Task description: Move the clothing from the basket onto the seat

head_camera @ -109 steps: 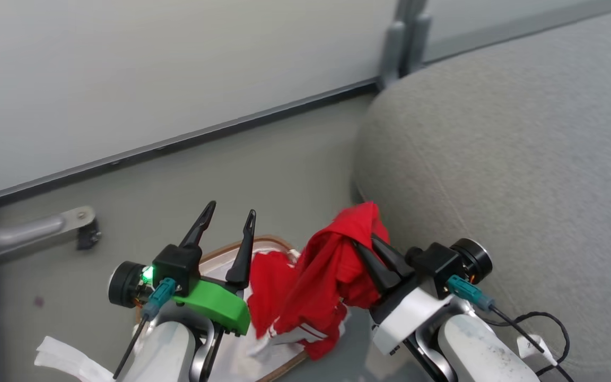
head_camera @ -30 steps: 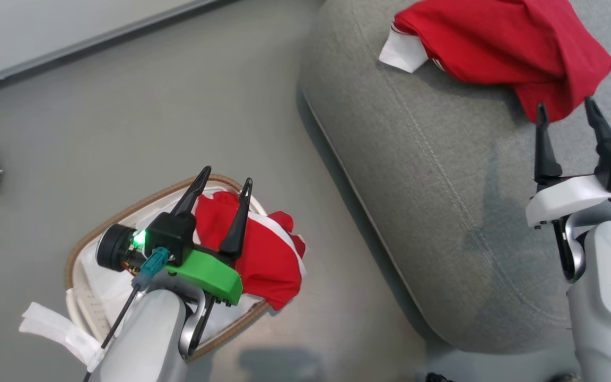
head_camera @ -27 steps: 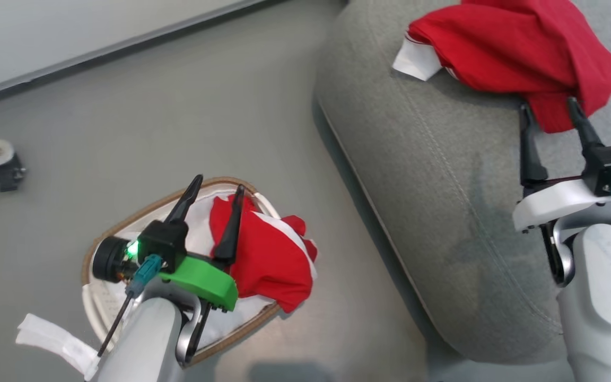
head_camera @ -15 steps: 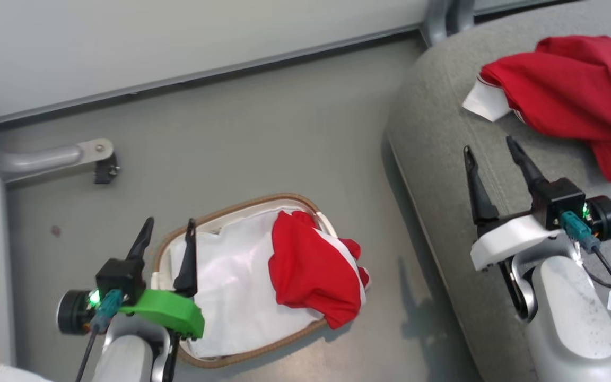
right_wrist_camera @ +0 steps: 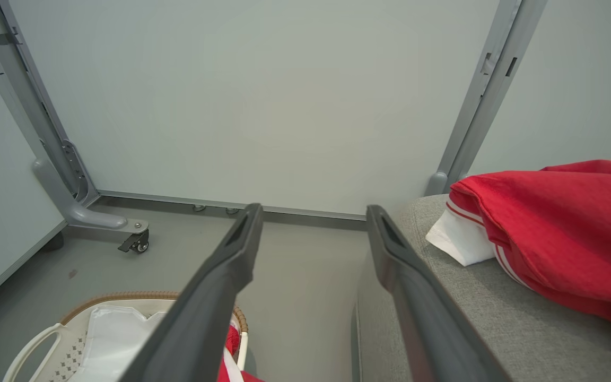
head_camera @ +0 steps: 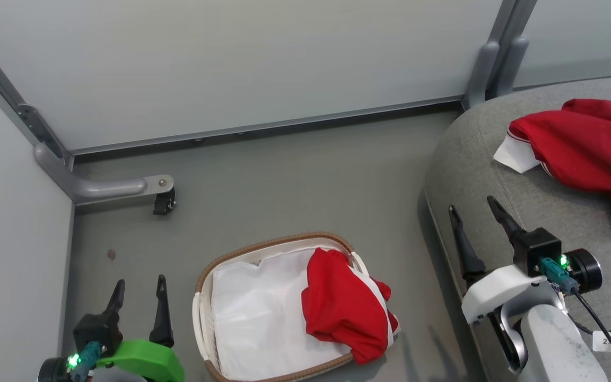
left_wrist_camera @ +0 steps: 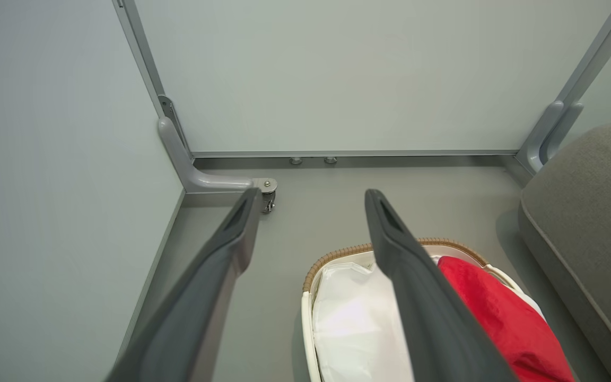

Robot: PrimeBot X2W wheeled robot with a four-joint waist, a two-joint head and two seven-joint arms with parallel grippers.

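Grey floor (head_camera: 284, 175) carries the basket (head_camera: 263, 245), one red garment (head_camera: 342, 307) slumped at its right end; a second garment (head_camera: 586, 143) lies on the seat (head_camera: 475, 159). Left pincer (head_camera: 141, 281) and right pincer (head_camera: 471, 204) both gape wide, empty. Next, seemingly: grasp the basket's garment.

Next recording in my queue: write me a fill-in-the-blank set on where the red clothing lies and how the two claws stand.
The left claw and the right claw both have jaws standing ____.
The basket holds ____ red garment on its white lining.
The other red garment lies on the grey seat, nearer the ____ claw.
Missing words: open; one; right.
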